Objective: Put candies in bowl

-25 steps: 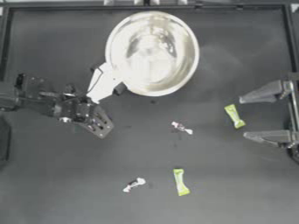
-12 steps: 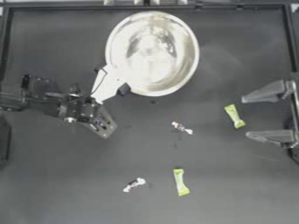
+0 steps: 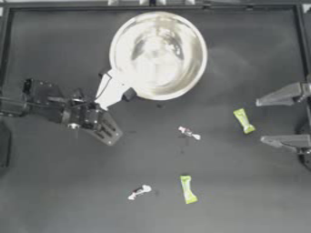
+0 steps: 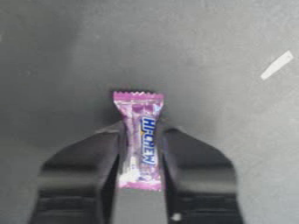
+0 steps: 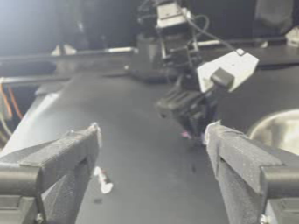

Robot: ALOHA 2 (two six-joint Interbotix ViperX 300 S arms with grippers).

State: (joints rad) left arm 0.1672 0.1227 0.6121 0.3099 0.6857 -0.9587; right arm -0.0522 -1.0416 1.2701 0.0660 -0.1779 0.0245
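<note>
Left wrist view shows me the good news: my left gripper (image 4: 140,153) has its two jaws squeezed tight on the purple candy (image 4: 140,139), which stands up between them with its top sticking out. From above, that gripper (image 3: 104,129) sits on the left side of the table (image 3: 54,191), a little below the bowl (image 3: 159,54) and not over it. Nothing is in the bowl that I can see.

My right gripper (image 3: 280,118) waits at the right edge with its jaws spread wide, holding nothing. A green candy (image 3: 243,120) lies just left of its two jaws. Another green candy (image 3: 188,189) and two tiny white candies (image 3: 189,133) (image 3: 139,191) lie farther down the table, well apart from the bowl.

What could go wrong? I think the purple candy could slip (the wrapper looks smooth) if I swing the arm too fast. If I let go before I am over the bowl, it would land on the table. I could also bump the bowl's rim and push it away.
</note>
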